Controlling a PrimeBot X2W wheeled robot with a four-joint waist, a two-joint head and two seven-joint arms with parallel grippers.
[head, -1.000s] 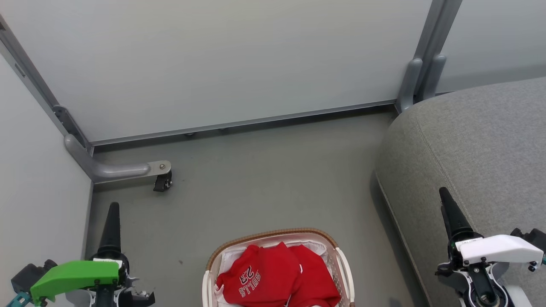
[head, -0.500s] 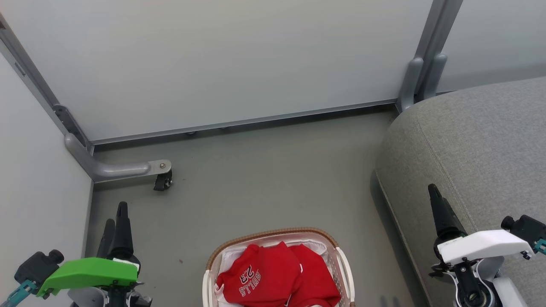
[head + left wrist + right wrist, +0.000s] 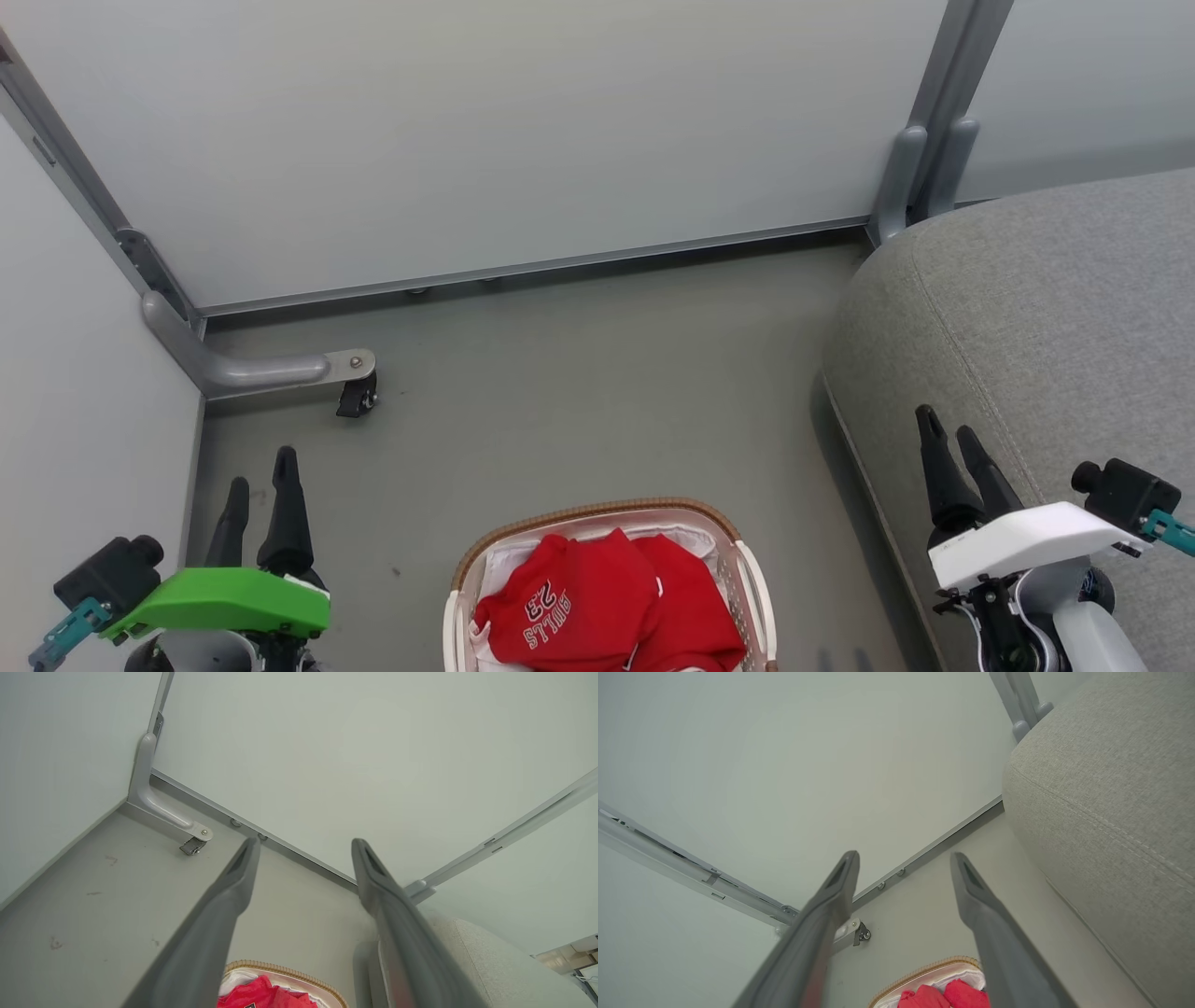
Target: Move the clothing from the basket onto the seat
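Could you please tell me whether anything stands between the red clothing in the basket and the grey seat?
Nothing visible does. The clothing lies in the basket, and only bare floor separates it from the seat to the right.

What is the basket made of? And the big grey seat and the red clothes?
The basket looks like white plastic, smooth and slatted, with a brown woven rim, maybe wicker. The seat looks like grey cloth, rough and speckled, with a stitched seam. The clothing looks like red fabric, soft and crumpled.
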